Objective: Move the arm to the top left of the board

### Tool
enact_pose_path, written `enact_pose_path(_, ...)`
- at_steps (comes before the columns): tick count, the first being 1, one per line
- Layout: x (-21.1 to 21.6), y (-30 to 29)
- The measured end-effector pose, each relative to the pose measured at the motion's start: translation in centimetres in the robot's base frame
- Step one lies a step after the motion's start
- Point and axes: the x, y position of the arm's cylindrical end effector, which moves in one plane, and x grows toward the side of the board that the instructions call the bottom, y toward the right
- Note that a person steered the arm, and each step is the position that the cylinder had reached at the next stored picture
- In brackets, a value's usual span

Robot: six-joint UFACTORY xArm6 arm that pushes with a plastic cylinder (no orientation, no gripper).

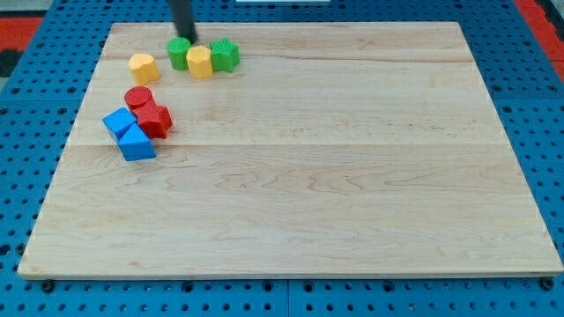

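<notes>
My tip (191,39) comes down from the view's top edge as a dark rod and ends just above and right of the green cylinder (179,53), close to or touching it. A yellow hexagon block (200,62) sits right of that cylinder, with a green star block (226,55) at its right. A yellow block (143,67) lies further left. Below it are a red cylinder (137,98), a red block (155,119), a blue cube (118,121) and a blue triangle block (137,143), all bunched together.
The wooden board (352,176) lies on a blue pegboard surface (26,106). All the blocks are in the board's upper left part. A red strip (539,18) shows at the view's top right corner.
</notes>
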Motion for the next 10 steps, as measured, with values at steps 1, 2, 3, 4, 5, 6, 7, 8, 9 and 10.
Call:
enact_pose_path(1,5.1,11.5)
enact_pose_path(2,11.6,23.1)
enact_pose_path(3,16.0,30.6)
enact_pose_path(4,12.8,28.7)
enact_pose_path(5,5.9,22.3)
enact_pose_path(6,-1.5,14.6)
enact_pose_path(7,-6.0,7.5)
enact_pose_path(8,-6.0,6.7)
enact_pose_path(9,-5.9,3.5)
enact_pose_path(10,-5.1,-5.4)
